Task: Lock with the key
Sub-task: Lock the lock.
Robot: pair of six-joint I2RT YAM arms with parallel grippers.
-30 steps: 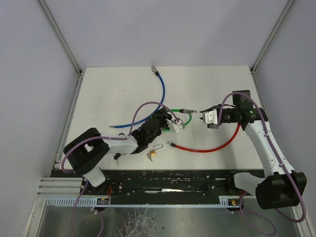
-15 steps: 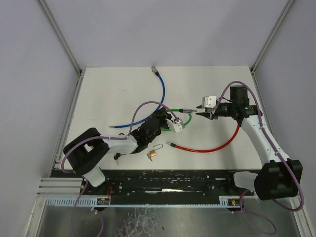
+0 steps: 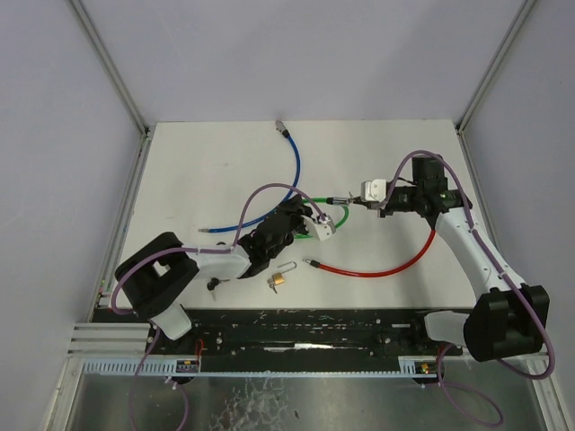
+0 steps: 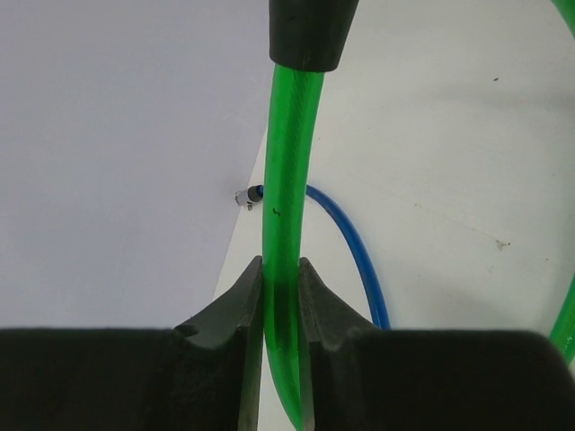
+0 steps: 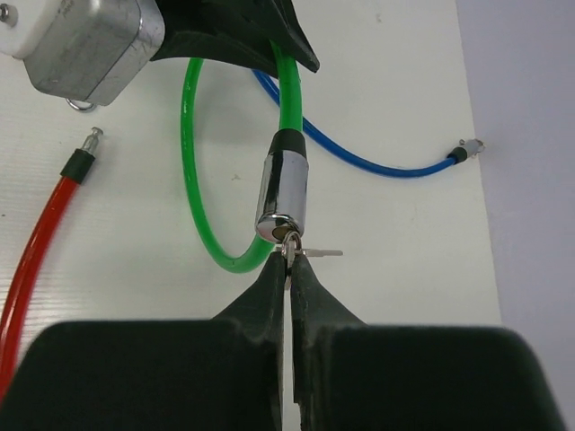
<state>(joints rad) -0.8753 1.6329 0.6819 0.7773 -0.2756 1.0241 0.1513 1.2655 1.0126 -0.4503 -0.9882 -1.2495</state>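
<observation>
A green cable lock point(image 3: 339, 218) loops on the table, and its chrome cylinder point(image 5: 280, 193) points toward my right gripper. A small key point(image 5: 289, 248) sits in the cylinder's end, with a second key point(image 5: 322, 253) hanging sideways from its ring. My right gripper point(image 5: 288, 261) is shut on the key's head, just right of the cylinder point(image 3: 340, 200) in the top view. My left gripper point(image 4: 280, 272) is shut on the green cable point(image 4: 286, 180) below its black collar point(image 4: 310, 31), holding the loop off the table point(image 3: 180, 180).
A red cable point(image 3: 377, 269) curves below the right arm and a blue cable point(image 3: 293, 171) runs toward the back. A small brass padlock point(image 3: 278, 282) and a dark key bunch point(image 3: 213, 285) lie near the left arm. The wall edge is close behind.
My right gripper has moved left to the cylinder's end, turned its wrist, and closed on the key. The left gripper has held the green cable still.
</observation>
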